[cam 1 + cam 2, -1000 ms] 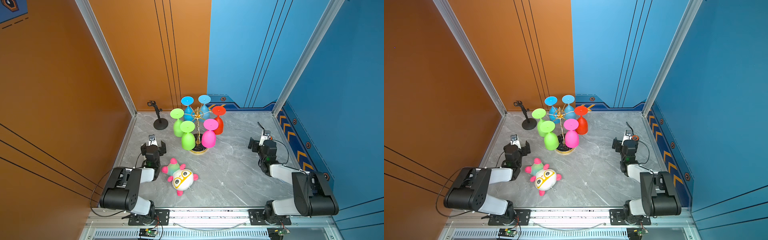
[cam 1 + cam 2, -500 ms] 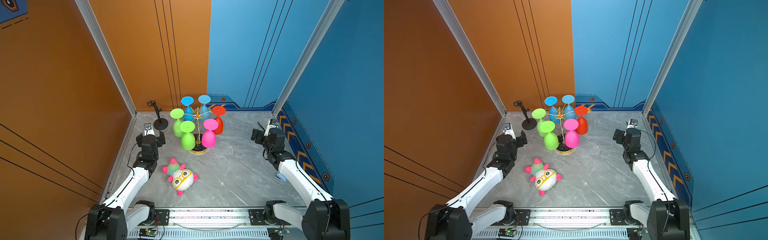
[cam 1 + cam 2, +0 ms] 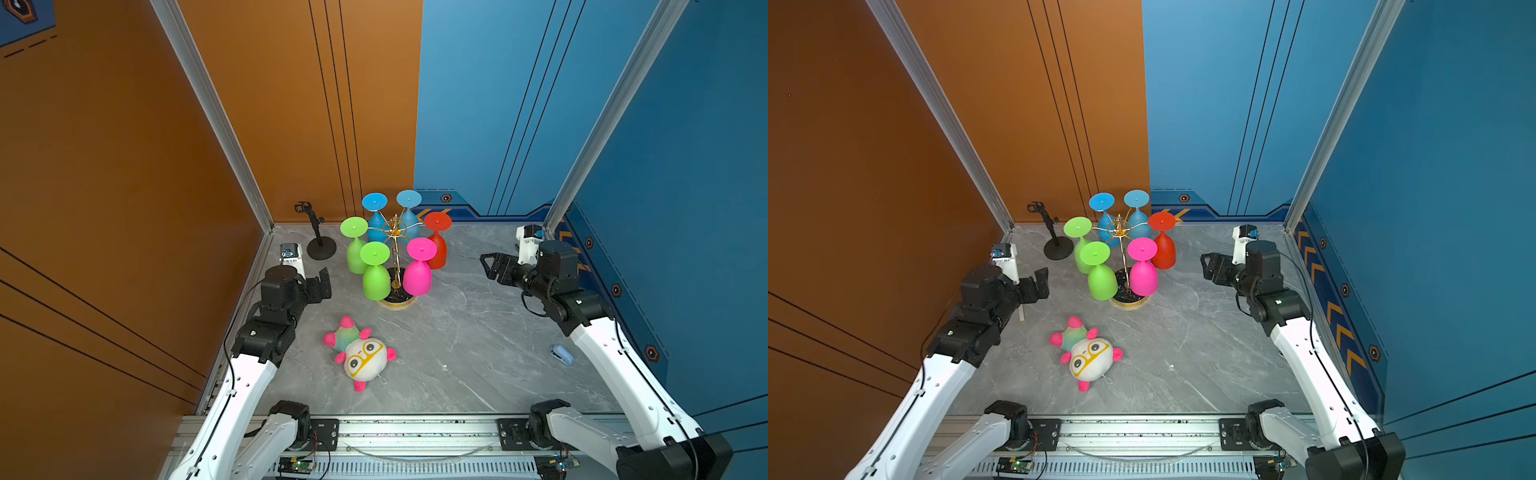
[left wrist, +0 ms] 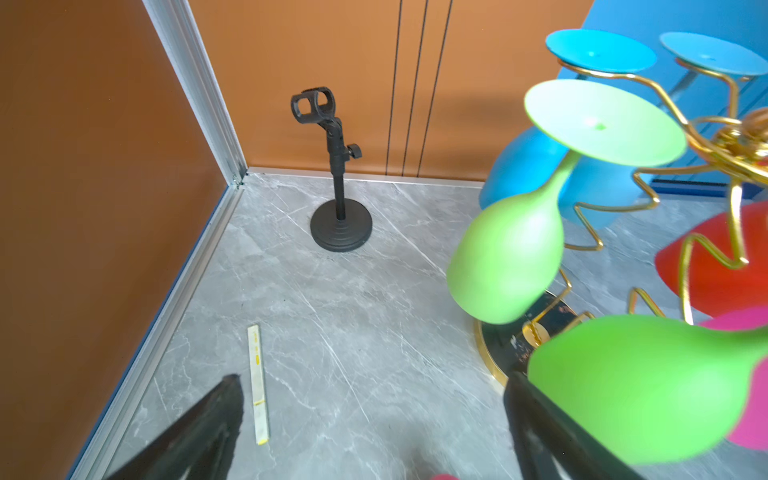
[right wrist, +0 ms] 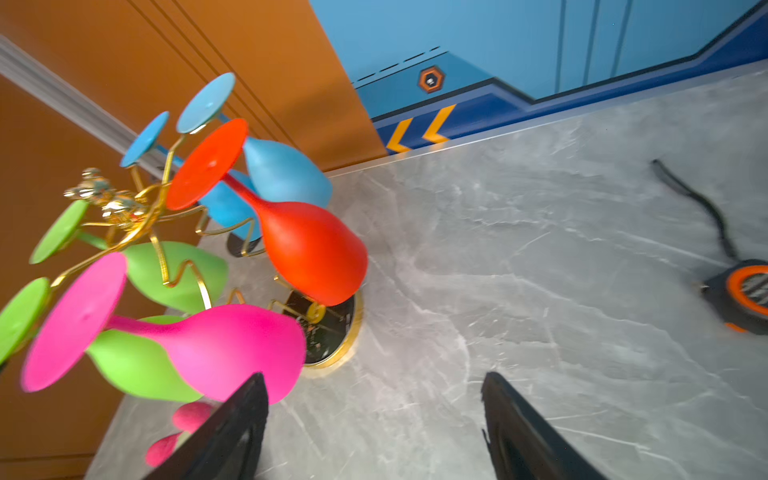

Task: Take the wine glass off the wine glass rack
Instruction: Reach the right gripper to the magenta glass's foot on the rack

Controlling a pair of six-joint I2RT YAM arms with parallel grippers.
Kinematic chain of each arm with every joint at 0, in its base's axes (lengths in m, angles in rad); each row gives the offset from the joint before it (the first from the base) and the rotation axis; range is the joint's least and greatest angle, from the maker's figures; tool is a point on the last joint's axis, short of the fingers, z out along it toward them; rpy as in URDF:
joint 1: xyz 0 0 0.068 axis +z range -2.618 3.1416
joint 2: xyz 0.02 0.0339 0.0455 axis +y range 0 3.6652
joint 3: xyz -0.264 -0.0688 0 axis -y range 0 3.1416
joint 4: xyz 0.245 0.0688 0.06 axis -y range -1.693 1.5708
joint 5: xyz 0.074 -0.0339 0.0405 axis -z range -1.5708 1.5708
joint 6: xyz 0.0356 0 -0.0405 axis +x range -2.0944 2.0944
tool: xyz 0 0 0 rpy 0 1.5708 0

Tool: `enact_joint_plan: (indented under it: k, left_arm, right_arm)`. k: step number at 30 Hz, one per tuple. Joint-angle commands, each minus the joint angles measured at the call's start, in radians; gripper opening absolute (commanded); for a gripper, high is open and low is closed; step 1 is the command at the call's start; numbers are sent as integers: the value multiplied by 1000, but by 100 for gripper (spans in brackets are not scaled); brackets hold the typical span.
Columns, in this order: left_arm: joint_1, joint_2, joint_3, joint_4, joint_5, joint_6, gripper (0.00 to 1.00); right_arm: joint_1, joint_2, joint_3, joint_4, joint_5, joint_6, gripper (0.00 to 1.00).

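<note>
Wine glass rack (image 3: 394,228), right arm (image 3: 615,365) outstretched nearby

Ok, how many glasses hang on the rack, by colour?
blue glasses: 2
green glasses: 2
red glass: 1
pink glass: 1
Total: 6

Shiny gold-wire wine glass rack (image 3: 394,228) carries matt, smooth wine glasses (image 3: 417,278).
</note>
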Motion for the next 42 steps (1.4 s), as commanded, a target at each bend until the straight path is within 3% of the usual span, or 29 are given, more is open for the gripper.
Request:
enact_joint_plan:
  k: [1,10,30,42]
  left_arm:
    - [-7,-33,28,-117,121,-18,98]
    - [-9,-66,52,-156,205,-44,98]
    - [-7,-106,21,-156,231,-25,98]
    - [-7,-129,6,-161,227,-9,98]
  right_arm:
    - [45,25,64,-50,-115,80,76]
    - [103,113,125,76,-262,238,66]
    - [187,305,203,237,-296,353,55]
    - [187,375,234,284,-306,387,41]
